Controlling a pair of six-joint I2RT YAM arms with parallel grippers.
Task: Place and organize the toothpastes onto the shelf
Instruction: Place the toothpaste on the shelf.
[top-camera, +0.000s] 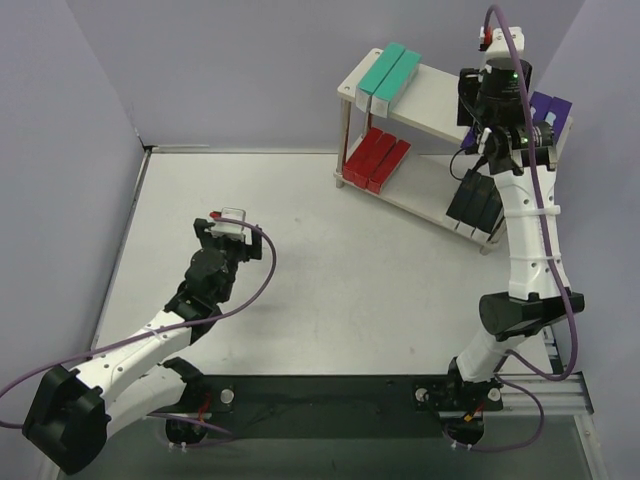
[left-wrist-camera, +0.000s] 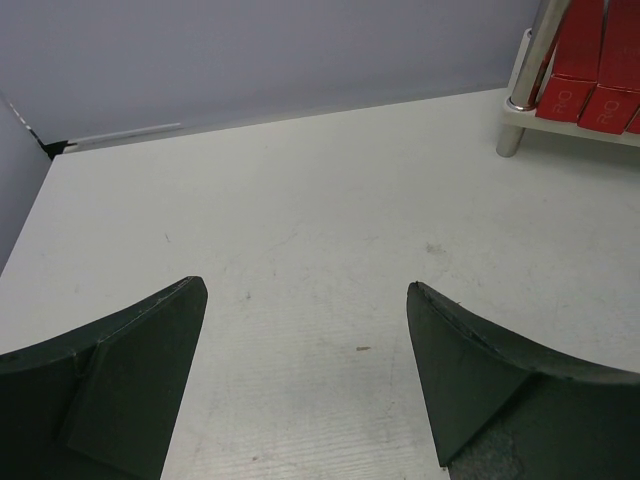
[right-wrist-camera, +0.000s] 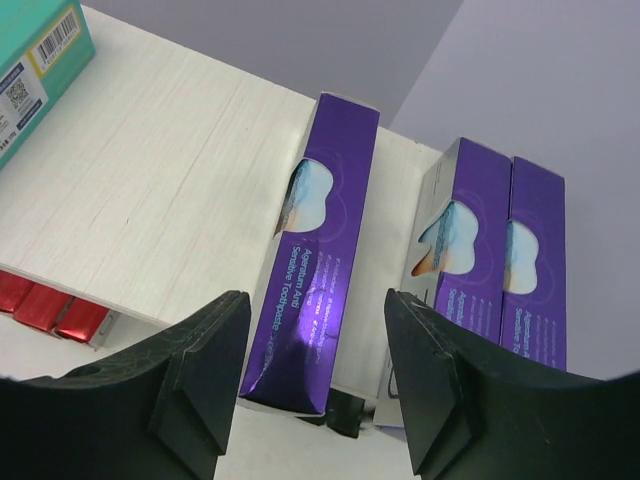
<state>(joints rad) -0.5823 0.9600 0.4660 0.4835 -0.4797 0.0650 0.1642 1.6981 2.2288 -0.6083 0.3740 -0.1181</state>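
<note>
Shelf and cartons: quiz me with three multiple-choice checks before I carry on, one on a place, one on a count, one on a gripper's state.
1. Where do the teal cartons lie?
A) on the top board of the shelf
B) on its lower board
C) off it altogether

2. How many purple cartons show in the right wrist view?
A) one
B) three
C) five

3. How is the left gripper?
A) shut on a red carton
B) jaws open, nothing between them
C) shut and empty

Answers:
1 A: both teal ones lie side by side at the top board's left end in the top view.
2 B: one lies alone, and two lie side by side to its right.
3 B: only bare table shows between its jaws.
</note>
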